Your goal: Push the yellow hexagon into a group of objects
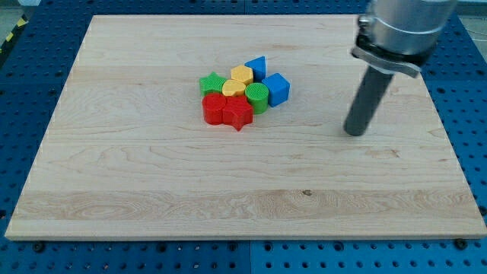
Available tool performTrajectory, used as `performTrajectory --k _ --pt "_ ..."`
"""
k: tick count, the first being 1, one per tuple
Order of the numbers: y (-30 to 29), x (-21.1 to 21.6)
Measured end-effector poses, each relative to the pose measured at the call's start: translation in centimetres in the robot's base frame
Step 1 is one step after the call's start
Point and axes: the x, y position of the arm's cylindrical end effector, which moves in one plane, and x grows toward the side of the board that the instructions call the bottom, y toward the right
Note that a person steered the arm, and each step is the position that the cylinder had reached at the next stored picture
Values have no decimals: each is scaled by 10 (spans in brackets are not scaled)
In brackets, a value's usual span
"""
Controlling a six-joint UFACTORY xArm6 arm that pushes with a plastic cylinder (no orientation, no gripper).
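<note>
The yellow hexagon (242, 74) sits in a tight cluster of blocks near the board's middle. Touching it are a blue triangular block (257, 67) above right, a yellow block (233, 87) below left, and a green round block (257, 95) below right. A green star (212, 82) is at the cluster's left, a blue cube (277, 87) at its right, and a red block (214, 108) and a red star (237, 113) at its bottom. My tip (354, 132) rests on the board well to the right of the cluster, apart from every block.
The wooden board (152, 190) lies on a blue perforated table (472, 91). The arm's grey body (403, 27) enters from the view's top right above the rod.
</note>
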Motion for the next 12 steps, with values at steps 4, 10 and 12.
performTrajectory --k 4,10,12 --pt "-14 -84" --pt "-139 -151" --pt "-163 -164"
